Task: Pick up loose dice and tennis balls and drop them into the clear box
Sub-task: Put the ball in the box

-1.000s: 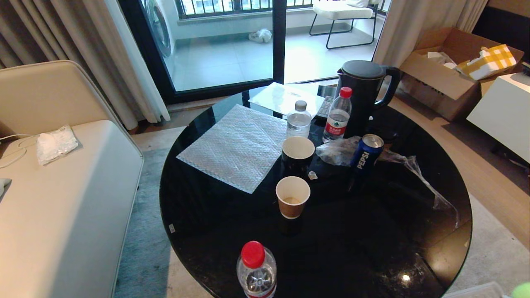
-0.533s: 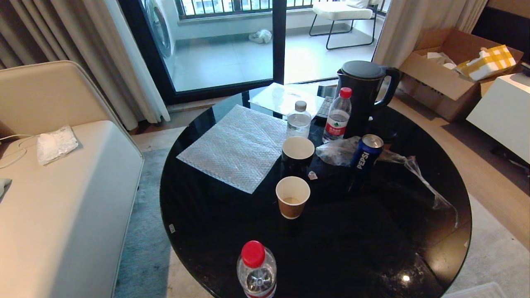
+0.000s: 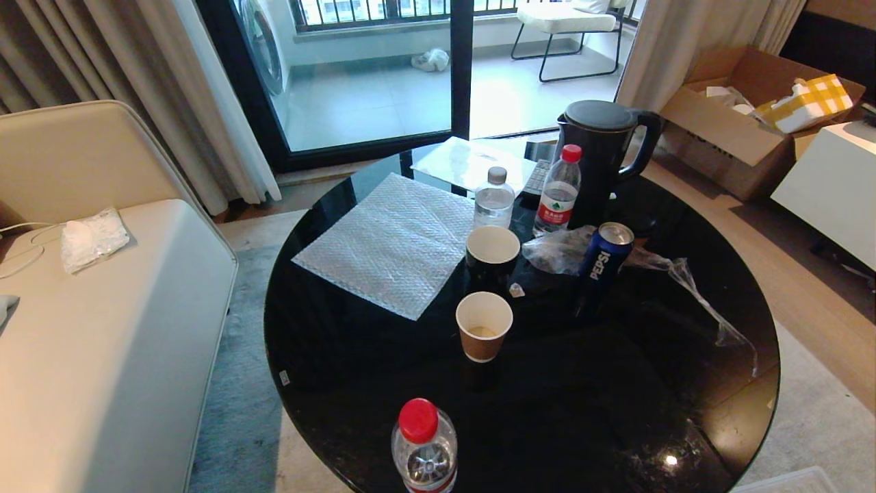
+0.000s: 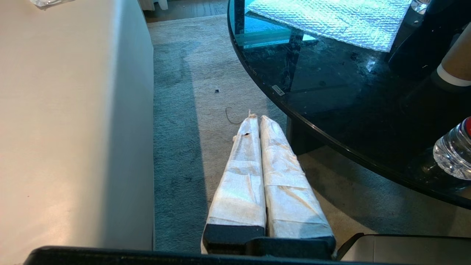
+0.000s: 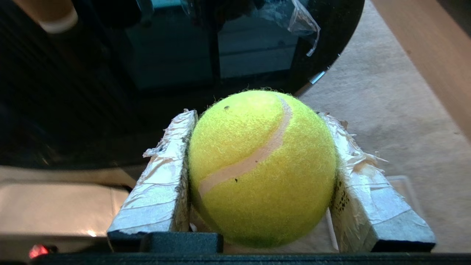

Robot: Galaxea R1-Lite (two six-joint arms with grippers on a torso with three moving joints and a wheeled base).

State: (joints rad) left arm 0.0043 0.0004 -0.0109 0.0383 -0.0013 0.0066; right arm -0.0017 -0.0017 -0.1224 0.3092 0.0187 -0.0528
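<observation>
Right wrist view fills its centre with a tennis ball (image 5: 261,167), clamped between the taped fingers (image 5: 158,184) of the right gripper (image 5: 257,147). It looks light, springy and fuzzy, so it should resist slipping; a hold across its widest part, as here, suits it. It is bright yellow-green with a pale curved seam. Behind it, the upper left of the frame shows a black table (image 5: 110,92). The left gripper (image 4: 259,119) hangs pressed together over carpet (image 4: 191,92).

The right gripper (image 5: 257,147) has its taped fingers (image 5: 162,176) spread apart, clamping. The left gripper (image 4: 257,119) has its taped fingers pressed together
</observation>
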